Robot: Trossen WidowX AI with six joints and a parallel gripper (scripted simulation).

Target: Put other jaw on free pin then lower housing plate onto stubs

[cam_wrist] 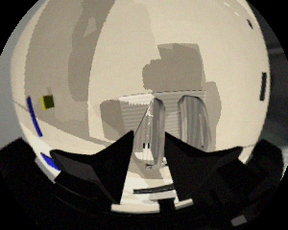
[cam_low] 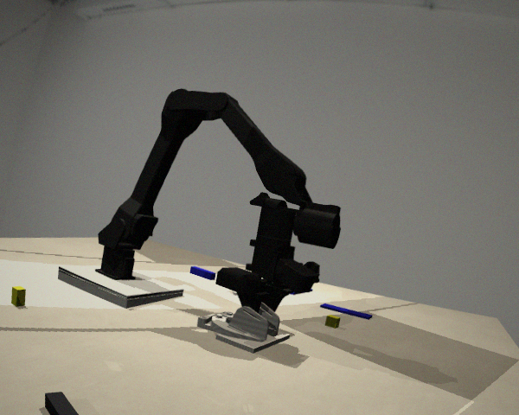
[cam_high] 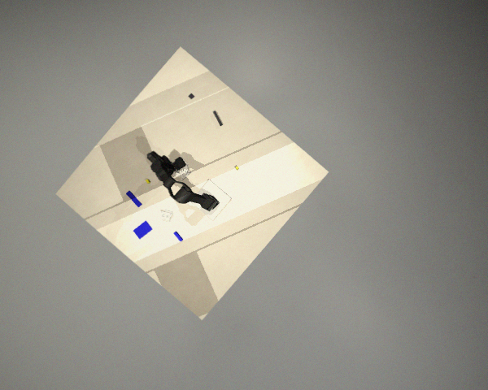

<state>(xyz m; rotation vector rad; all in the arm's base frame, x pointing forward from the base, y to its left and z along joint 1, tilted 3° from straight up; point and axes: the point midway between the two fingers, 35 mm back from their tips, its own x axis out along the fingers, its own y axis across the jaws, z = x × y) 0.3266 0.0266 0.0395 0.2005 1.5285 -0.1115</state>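
Note:
My gripper (cam_low: 262, 307) (cam_wrist: 147, 133) points down at the grey base plate (cam_low: 272, 342) (cam_wrist: 130, 114) and is shut on one grey jaw (cam_low: 272, 320) (cam_wrist: 156, 129). That jaw stands between the black fingertips, on the left in the wrist view. The other grey jaw (cam_low: 250, 323) (cam_wrist: 194, 120) stands beside it on the right in the wrist view, with a gap between their far ends. The pins, stubs and gear teeth cannot be made out, so whether the held jaw is on its pin cannot be told. A pale outlined piece (cam_high: 166, 215), probably the housing plate, lies apart on the table.
Yellow blocks (cam_high: 147, 180) (cam_low: 332, 321) (cam_high: 237, 167) (cam_low: 18, 296) lie on either side of the work. A blue bar (cam_high: 133, 198) (cam_low: 345, 311), a blue square (cam_high: 142, 230) and a short blue bar (cam_high: 177, 236) (cam_low: 201, 272) lie around. A dark bar (cam_high: 217, 118) lies farther off.

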